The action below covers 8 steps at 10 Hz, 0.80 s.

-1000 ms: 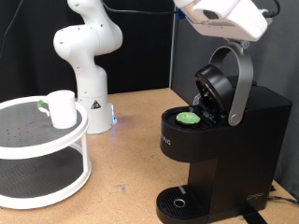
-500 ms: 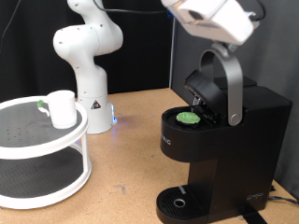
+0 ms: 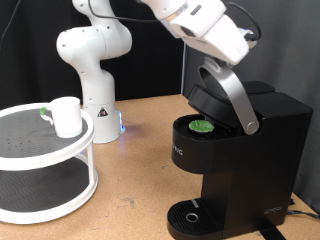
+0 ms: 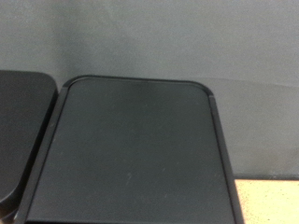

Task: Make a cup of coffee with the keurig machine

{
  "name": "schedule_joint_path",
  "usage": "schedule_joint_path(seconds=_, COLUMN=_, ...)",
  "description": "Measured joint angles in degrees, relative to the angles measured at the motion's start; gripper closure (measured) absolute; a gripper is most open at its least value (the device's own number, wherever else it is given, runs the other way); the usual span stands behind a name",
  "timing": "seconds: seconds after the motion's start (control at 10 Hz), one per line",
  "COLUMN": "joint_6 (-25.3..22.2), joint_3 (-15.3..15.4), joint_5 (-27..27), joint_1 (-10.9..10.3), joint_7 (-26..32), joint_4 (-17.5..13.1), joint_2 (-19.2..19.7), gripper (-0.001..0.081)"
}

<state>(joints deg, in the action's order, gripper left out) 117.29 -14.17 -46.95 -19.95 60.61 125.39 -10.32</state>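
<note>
The keurig machine (image 3: pixel 235 150) stands at the exterior view's right on the wooden table (image 3: pixel 140 150), its round drip base (image 3: pixel 190 216) at the front and bare, so nothing waits under the brew head yet. Its grey-silver lid handle (image 3: pixel 228 95) leans over toward the exterior view's left, with the black lid beneath it partly lowered over the pod chamber. The chamber is not closed, because the green-topped pod (image 3: pixel 203 126) shows in the opening, seated in its well, which I judge means the loading step is done and the lid is being brought down on it.

The white robot arm (image 3: pixel 205 28) reaches in from the exterior view's top, its hand sitting right at the upper end of the handle, the natural place to lever the lid. The gripper (image 3: pixel 222 60) itself is hidden by the hand's body there, and the wrist view shows no fingers, only the flat dark top of the machine (image 4: pixel 131 159) seen close; whether the fingers are apart or together I cannot tell, nor whether they clasp the handle or merely press it.

A round white two-tier rack (image 3: pixel 45 160) sits at the exterior view's left, well apart from the machine. The cup (image 3: pixel 67 116) stands upright on the rack's upper shelf, near its rim, with its green-marked handle on its left side.
</note>
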Motion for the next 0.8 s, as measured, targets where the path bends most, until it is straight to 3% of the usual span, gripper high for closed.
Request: schedule_joint_path(seconds=0.8, joint_6=-2.9, joint_3=-3.2, joint_5=0.9, joint_1=1.6, joint_7=2.7, joint_4=1.3, joint_2=-1.1, gripper=0.0805)
